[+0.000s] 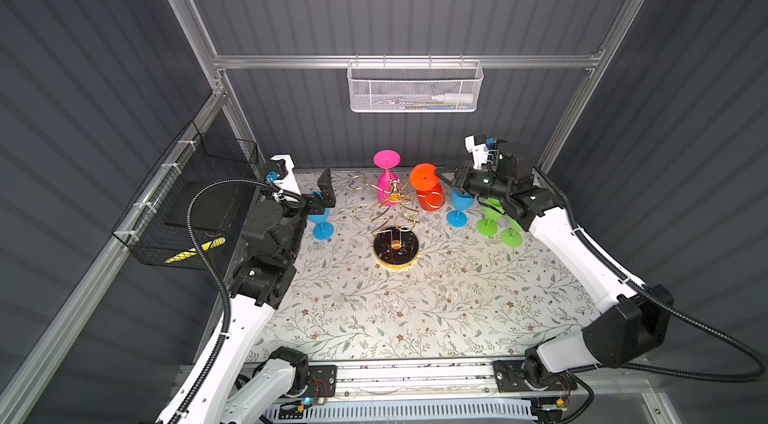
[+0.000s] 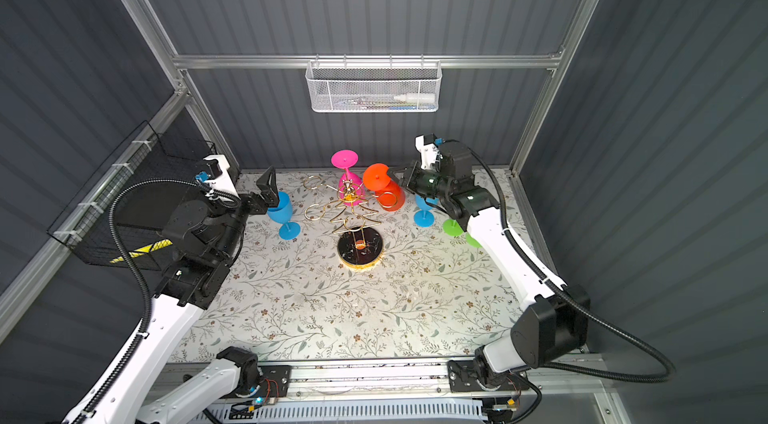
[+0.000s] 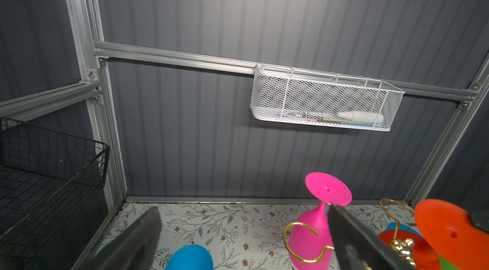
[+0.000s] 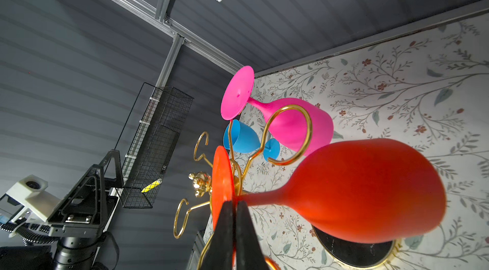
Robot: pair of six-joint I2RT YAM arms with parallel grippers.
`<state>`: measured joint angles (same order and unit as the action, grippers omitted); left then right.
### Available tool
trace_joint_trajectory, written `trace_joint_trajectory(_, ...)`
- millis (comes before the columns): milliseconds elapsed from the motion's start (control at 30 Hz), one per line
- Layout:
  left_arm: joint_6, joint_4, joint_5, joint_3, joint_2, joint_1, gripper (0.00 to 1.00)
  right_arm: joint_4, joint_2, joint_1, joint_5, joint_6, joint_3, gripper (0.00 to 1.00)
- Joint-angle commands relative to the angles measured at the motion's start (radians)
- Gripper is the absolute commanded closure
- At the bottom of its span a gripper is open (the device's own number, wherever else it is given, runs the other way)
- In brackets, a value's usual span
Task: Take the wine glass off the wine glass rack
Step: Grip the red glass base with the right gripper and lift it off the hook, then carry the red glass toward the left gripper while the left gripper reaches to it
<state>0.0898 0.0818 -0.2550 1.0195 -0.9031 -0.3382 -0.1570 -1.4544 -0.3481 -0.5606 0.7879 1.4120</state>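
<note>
Orange wine glass (image 4: 365, 192), foot pinched in right jaws, at gold rack (image 1: 395, 249), left jaws wide.

Front half of the floral-patterned tabletop (image 1: 415, 318): open passage. Rear centre is obstructed by the gold spiral-armed wire rack (image 1: 384, 253), an inverted pink plastic wine glass (image 1: 381, 189) and an inverted orange plastic wine glass (image 1: 424, 177). The left blue plastic glass (image 1: 323, 230) and right blue plastic glass (image 1: 460, 200) flank them.

Floral tabletop (image 1: 415, 310) carries two upright blue glasses (image 1: 323, 230) (image 1: 458, 214) and two green glasses (image 1: 488, 226) (image 1: 511, 237). White mesh basket (image 1: 411, 87) hangs on rear rail, holding a white bottle (image 1: 453, 99). Black wire basket (image 1: 187, 202) is fixed to side rail.
</note>
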Motion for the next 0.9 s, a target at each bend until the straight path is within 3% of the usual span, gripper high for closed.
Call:
trace_joint_trajectory(0,-0.013,0.003,0.0,-0.014,0.017,0.007,0.0,-0.029,0.052,0.034,0.046,-0.037,-0.019,1.0)
trace_joint_trajectory(167,-0.061,0.05,0.153,-0.031,0.022,0.007,0.01,-0.051,0.127,0.099,0.054,-0.048,-0.028,1.0)
trace_joint_trajectory(400,-0.199,0.072,0.646,-0.016,-0.017,0.006,0.1,-0.113,0.212,0.147,0.026,-0.123,0.043,1.0)
trace_joint_trajectory(500,-0.199,0.106,0.791,-0.006,-0.067,0.004,0.13,-0.128,0.233,0.147,-0.023,-0.129,0.078,1.0)
trace_joint_trajectory(600,-0.199,0.177,0.852,-0.002,-0.11,-0.013,0.14,-0.129,0.26,0.146,-0.059,-0.127,0.094,1.0)
trace_joint_trajectory(867,-0.282,0.263,0.881,0.055,-0.236,-0.109,0.14,-0.112,0.288,0.122,-0.191,-0.084,0.144,1.0)
